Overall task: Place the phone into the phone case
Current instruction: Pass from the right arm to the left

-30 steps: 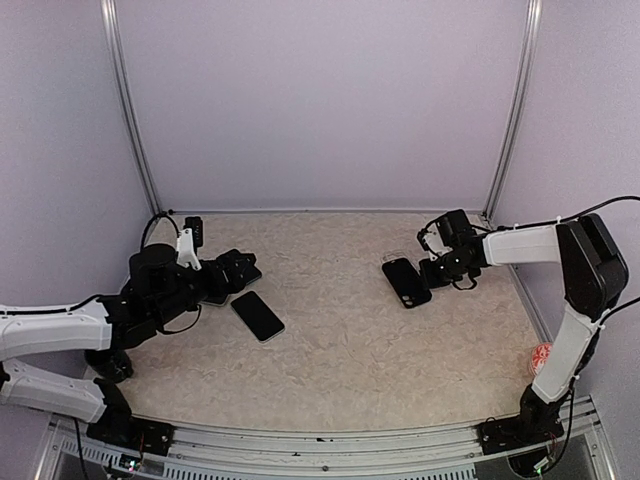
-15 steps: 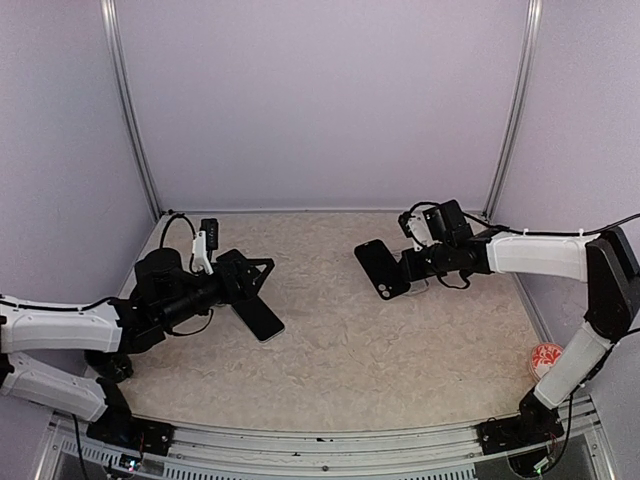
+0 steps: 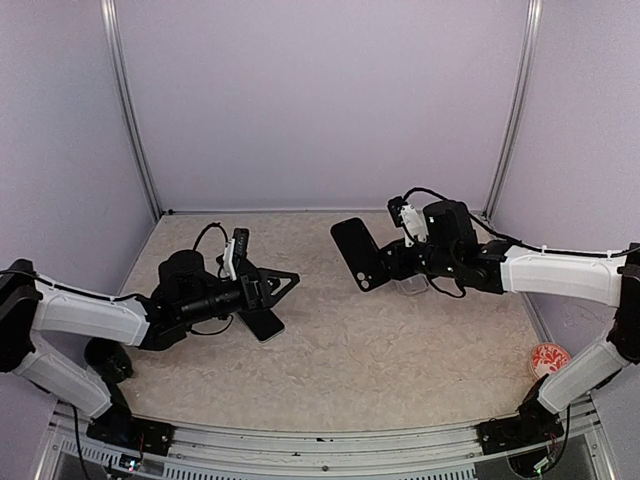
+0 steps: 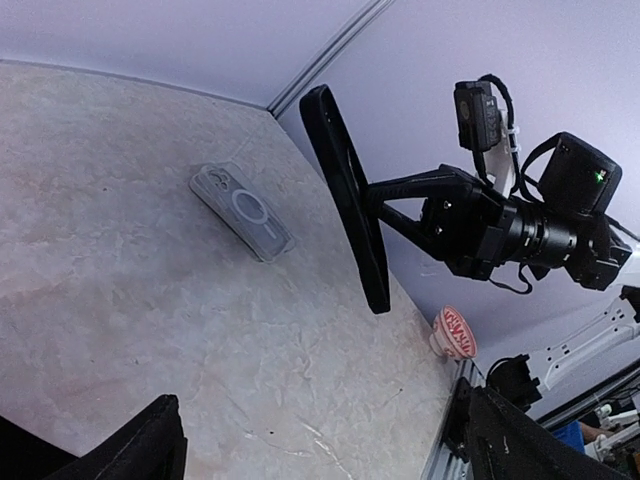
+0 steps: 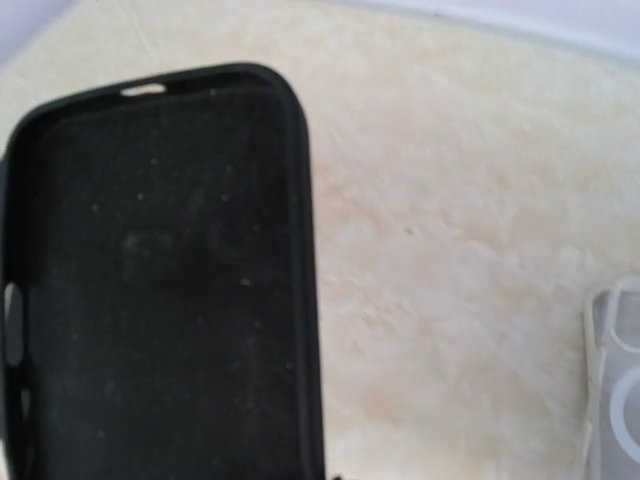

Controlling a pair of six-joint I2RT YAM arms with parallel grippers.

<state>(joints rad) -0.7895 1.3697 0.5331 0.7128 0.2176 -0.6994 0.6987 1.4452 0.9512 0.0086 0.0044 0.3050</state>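
Observation:
A black phone (image 3: pixel 264 324) with a glossy face lies flat on the table, left of centre. My left gripper (image 3: pixel 283 287) hovers just above its far end, wide open and holding nothing; the left wrist view shows its fingertips (image 4: pixel 150 445), not the phone. The transparent phone case (image 3: pixel 411 287) with its white ring (image 4: pixel 245 209) lies flat on the table at the right (image 5: pixel 615 385). My right gripper (image 3: pixel 392 262) hangs over it, shut on a long edge of a black phone-sized shell (image 3: pixel 355 252) with a raised rim (image 5: pixel 160 280), held tilted in the air (image 4: pixel 345 190).
A red-and-white patterned cup (image 3: pixel 543 358) stands at the table's right edge (image 4: pixel 455 333). Metal frame posts rise at both back corners, and a rail (image 3: pixel 330 437) runs along the near edge.
My right arm has carried the black shell leftward and up off the table, leaving the transparent case uncovered. My left arm has reached right, over the phone, still open.

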